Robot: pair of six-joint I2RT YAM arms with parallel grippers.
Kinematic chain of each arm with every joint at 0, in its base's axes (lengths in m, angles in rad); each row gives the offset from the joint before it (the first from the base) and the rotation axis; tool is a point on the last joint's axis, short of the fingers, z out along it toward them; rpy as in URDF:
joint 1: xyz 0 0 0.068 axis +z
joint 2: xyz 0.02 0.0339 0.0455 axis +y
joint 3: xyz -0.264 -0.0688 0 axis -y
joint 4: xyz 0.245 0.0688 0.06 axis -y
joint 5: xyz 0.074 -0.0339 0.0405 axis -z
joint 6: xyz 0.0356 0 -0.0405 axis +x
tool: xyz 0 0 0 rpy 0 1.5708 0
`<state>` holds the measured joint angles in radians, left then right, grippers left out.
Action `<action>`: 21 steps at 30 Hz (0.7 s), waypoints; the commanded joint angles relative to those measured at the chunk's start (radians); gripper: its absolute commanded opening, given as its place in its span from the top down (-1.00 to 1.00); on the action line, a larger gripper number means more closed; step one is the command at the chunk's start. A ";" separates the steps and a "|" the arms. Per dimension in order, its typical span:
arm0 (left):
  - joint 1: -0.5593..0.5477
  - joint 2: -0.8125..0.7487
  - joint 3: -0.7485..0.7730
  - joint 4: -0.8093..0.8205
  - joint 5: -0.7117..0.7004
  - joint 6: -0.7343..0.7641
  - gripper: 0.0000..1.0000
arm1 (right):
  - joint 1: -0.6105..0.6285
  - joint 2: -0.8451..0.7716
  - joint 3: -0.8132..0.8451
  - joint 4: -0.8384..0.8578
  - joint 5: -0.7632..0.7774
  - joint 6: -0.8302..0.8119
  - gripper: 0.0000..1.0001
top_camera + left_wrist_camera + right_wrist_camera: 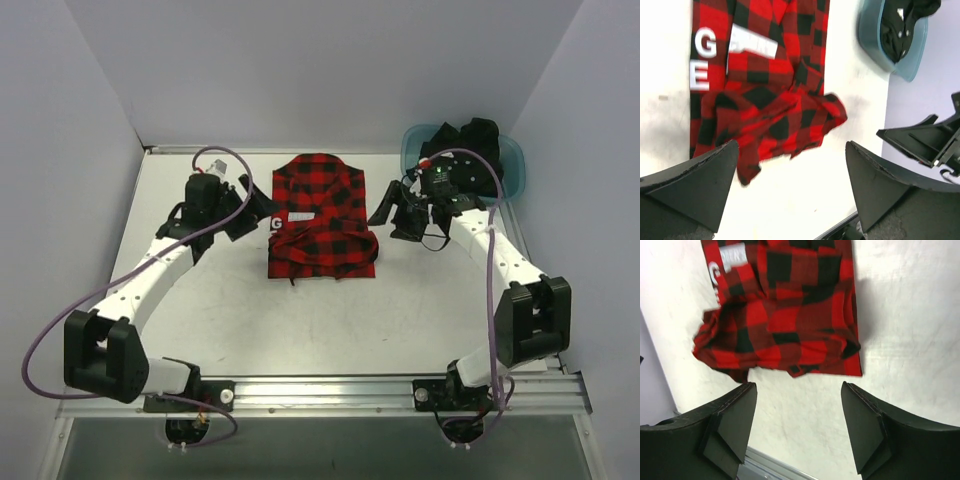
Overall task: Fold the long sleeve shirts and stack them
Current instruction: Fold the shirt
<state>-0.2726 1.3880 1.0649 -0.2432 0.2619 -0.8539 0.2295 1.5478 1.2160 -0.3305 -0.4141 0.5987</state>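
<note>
A red-and-black check flannel shirt [320, 215] lies partly folded at the table's middle, sleeves bunched across its lower half. Its white label [752, 46] shows in the left wrist view. A plain black shirt [470, 145] sits crumpled in the teal tub [512, 165] at the back right. My left gripper [257, 208] hovers just off the flannel's left edge, open and holding nothing. Off the flannel's right edge my right gripper [388, 212] also stands open and empty. Both wrist views show the flannel [765, 90] [785, 315] beyond the spread fingers [700, 185] [732, 425], with bare table between them.
Grey walls close in the white table [200, 310] on the left, back and right. A metal rail [320, 385] runs along the near edge by the arm bases. The tub [870, 40] stands in the back right corner.
</note>
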 commanded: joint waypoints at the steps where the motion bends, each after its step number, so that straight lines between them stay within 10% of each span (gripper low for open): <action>1: -0.060 -0.089 -0.118 -0.080 -0.082 0.055 -0.95 | 0.069 -0.055 -0.087 -0.033 0.073 -0.045 -0.37; 21: -0.370 0.118 -0.163 0.078 -0.228 0.096 -0.75 | 0.166 0.040 -0.325 0.377 0.074 0.200 -0.01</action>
<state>-0.6350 1.4792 0.8417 -0.2184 0.0620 -0.7830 0.3882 1.5555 0.8970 -0.0223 -0.3305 0.7395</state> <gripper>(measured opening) 0.879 0.509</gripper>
